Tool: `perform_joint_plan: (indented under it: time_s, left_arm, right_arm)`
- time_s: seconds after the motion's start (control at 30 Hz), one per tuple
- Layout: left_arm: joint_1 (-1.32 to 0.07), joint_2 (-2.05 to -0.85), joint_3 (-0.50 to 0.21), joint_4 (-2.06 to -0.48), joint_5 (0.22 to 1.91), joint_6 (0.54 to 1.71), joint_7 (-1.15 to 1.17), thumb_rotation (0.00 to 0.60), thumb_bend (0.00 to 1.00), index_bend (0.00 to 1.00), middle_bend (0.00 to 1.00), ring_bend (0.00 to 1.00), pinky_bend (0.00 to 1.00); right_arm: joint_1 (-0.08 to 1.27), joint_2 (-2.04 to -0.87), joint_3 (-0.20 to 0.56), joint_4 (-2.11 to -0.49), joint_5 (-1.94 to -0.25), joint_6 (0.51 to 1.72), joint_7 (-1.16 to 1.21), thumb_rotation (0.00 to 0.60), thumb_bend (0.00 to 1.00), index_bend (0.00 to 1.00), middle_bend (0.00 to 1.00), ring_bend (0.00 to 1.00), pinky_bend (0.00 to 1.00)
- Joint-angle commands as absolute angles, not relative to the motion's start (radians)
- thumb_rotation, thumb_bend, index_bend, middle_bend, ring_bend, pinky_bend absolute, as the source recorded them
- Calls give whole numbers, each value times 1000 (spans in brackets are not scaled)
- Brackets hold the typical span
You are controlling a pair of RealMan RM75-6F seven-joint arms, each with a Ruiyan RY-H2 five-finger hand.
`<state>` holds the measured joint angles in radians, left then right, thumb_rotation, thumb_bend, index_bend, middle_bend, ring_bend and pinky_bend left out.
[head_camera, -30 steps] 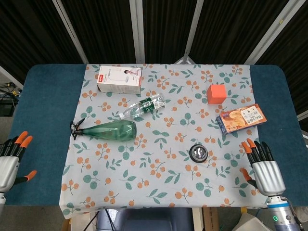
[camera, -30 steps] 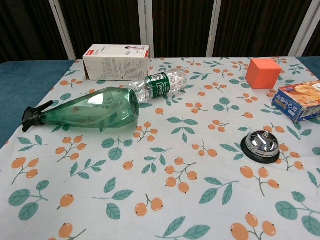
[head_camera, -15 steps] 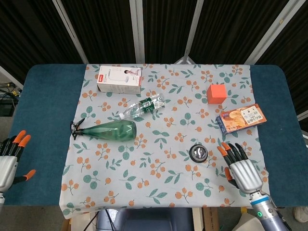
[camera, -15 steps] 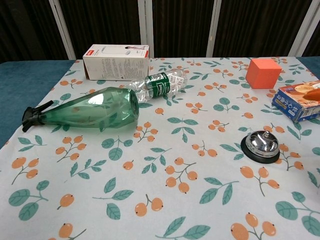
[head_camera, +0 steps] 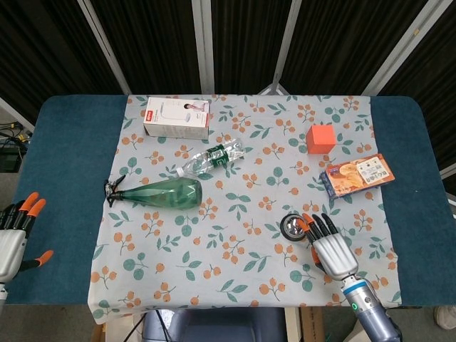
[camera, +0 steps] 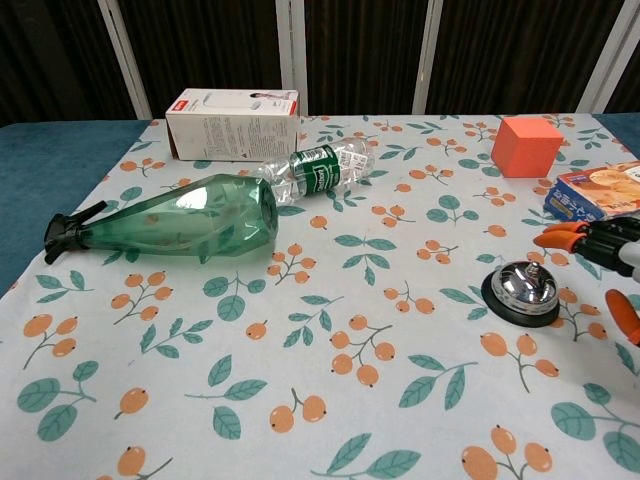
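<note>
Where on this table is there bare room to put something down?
Bare cloth lies along the near edge below the green bottle, and between the white box and orange cube. It's crowded around the bell, where the right hand hovers.

This looks like a test room for robots, not a home. A table (head_camera: 64,142) with a blue top wears a flowery cloth (head_camera: 242,199). Far behind it hang black curtains (head_camera: 149,43) held by metal bars (head_camera: 203,43). Odd things lie spread out: a green bottle (head_camera: 160,193), a white box (head_camera: 177,117), an orange block (head_camera: 321,137), a bell (head_camera: 293,226). On the left, wires (head_camera: 11,135) lie on the floor.
</note>
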<state>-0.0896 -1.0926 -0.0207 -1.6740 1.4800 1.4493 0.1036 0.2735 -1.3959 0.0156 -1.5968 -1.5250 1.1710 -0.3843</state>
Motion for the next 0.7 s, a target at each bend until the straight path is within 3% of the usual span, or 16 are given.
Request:
perform_joint_plan:
  time_s: [0.03,0.7]
  left_arm:
    - [-89,-1093,-21,-1674,1481,1450,103,600,11,0,0,0,0]
    - [-89,-1098,-19,-1670,1478,1448,114,600,11,0,0,0,0]
  right_arm:
    - [279,-1404,19,-1593,-1510,1162,-394,600,837,0,0,0,0]
    - [296,-1455,-26,-1515,-1438,1082,-492,600,837,0,0,0,0]
